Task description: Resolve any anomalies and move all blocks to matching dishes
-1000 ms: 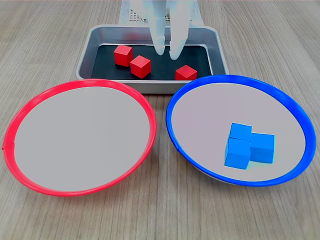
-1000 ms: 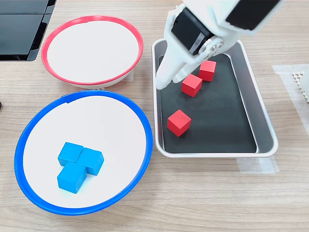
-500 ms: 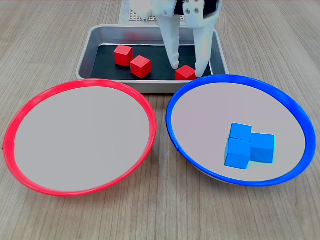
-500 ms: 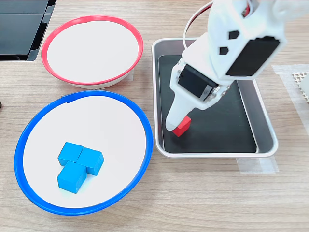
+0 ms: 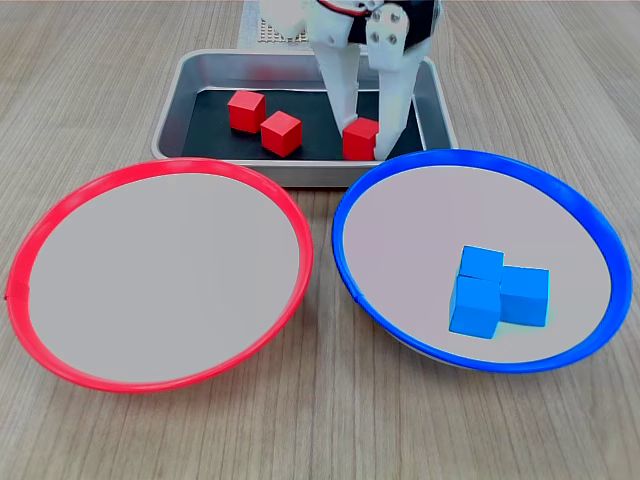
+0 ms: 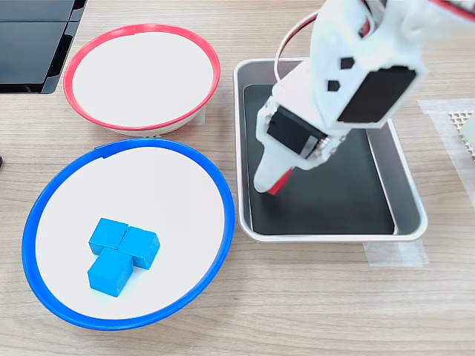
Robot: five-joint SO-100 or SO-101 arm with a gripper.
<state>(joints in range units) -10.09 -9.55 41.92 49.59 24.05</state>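
Note:
In the first exterior view my gripper (image 5: 366, 140) is shut on a red block (image 5: 360, 137) at the right end of the silver tray (image 5: 178, 105), near the blue dish. Two more red blocks (image 5: 246, 110) (image 5: 281, 133) lie on the tray's black floor to the left. In the second exterior view my arm covers most of the tray (image 6: 407, 185); only a sliver of the held block (image 6: 280, 182) shows at the gripper (image 6: 269, 184). Three blue blocks (image 5: 497, 290) (image 6: 119, 252) sit clustered in the blue-rimmed dish (image 5: 410, 225) (image 6: 148, 185). Nothing lies in the red-rimmed dish (image 5: 160, 270) (image 6: 141, 74).
A perforated white mat (image 5: 262, 30) (image 6: 467, 126) lies behind the tray. A black object (image 6: 33, 37) sits at the second exterior view's top left. Clear tape (image 6: 393, 252) holds the tray's near edge to the wooden table.
My gripper came down from the tray's middle to the right-hand red block, straddled it open, then shut on it. The block now sits slightly higher and further left in the first exterior view.

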